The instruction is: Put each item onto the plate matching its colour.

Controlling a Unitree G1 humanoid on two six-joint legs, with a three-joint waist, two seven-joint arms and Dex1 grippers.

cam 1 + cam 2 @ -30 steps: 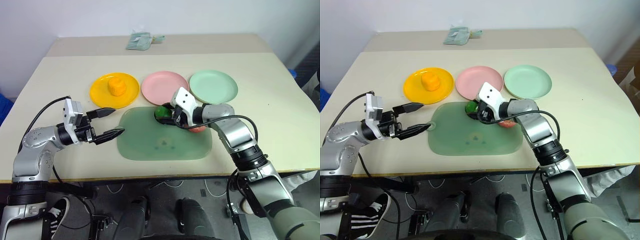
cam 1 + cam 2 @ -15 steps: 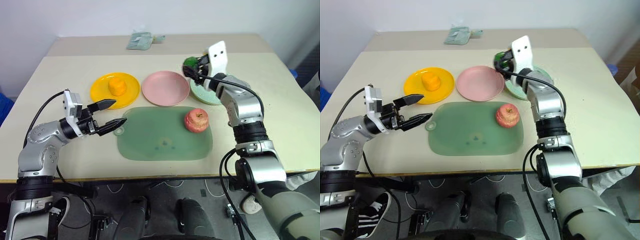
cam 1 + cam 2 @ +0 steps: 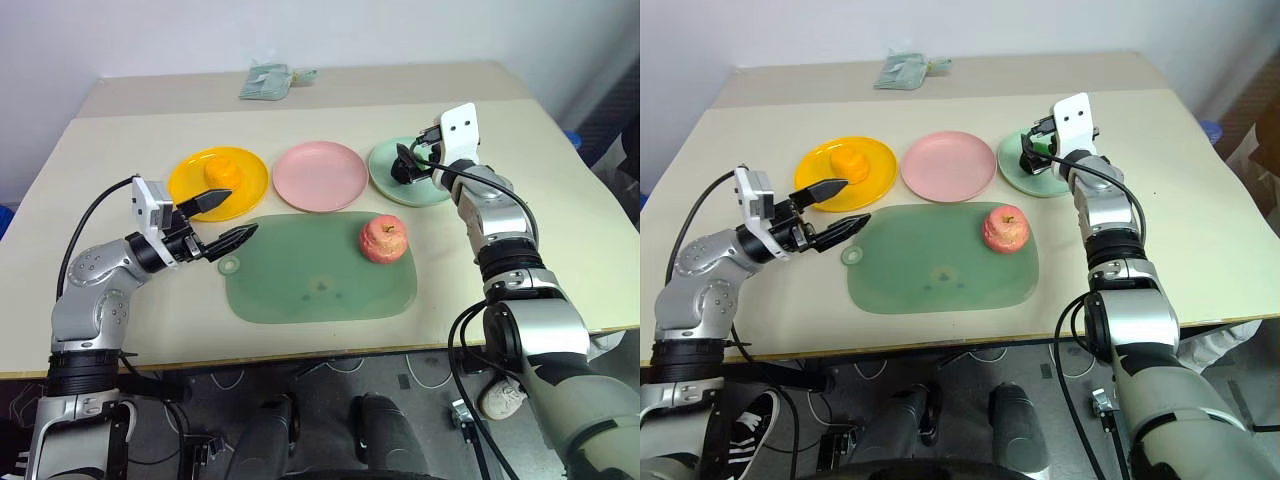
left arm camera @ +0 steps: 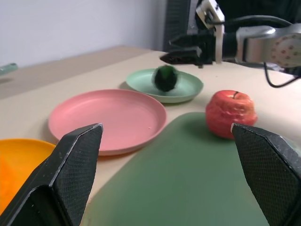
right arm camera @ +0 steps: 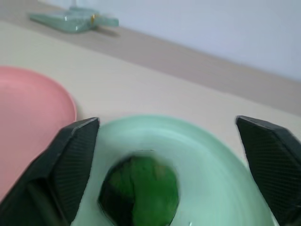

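A pale beige table stands against a white wall. On it are three round plates in a row, three toy fruits, one translucent green mat and one small greenish packet at the far edge. There are two claws. The yellow plate carries the orange-yellow fruit, just beyond the left gripper, whose fingers are spread wide with nothing between them. The pink plate is bare. The red-pink apple sits on the mat, near and to the inner side of the right arm. The dark green fruit lies on the mint green plate, directly ahead of the right gripper, between its parted fingers but untouched. A second ago that claw was clamped on the green fruit over the mat beside the apple; half a second ago it carried it above the mint plate. Now it has let go.
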